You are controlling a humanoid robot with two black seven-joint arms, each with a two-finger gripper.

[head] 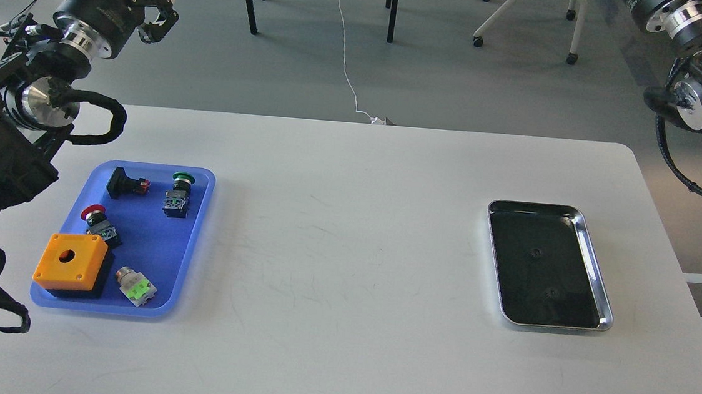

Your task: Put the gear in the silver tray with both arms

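The silver tray (596,266) lies on the right side of the white table. Two small dark round pieces, likely gears, lie on its mirror-like bottom, one (534,253) above the other (551,293). My left gripper (163,7) is high at the top left, beyond the table's far edge, with its fingers spread and nothing between them. My right arm (687,101) comes in at the top right corner; its far end runs out of the top of the view, so its gripper is hidden.
A blue plastic tray (199,210) at the left holds an orange box (69,260), a red-capped button (98,221), a green-capped button (179,194), a black switch (125,183) and a green-and-silver part (136,285). Chair and table legs stand behind the table.
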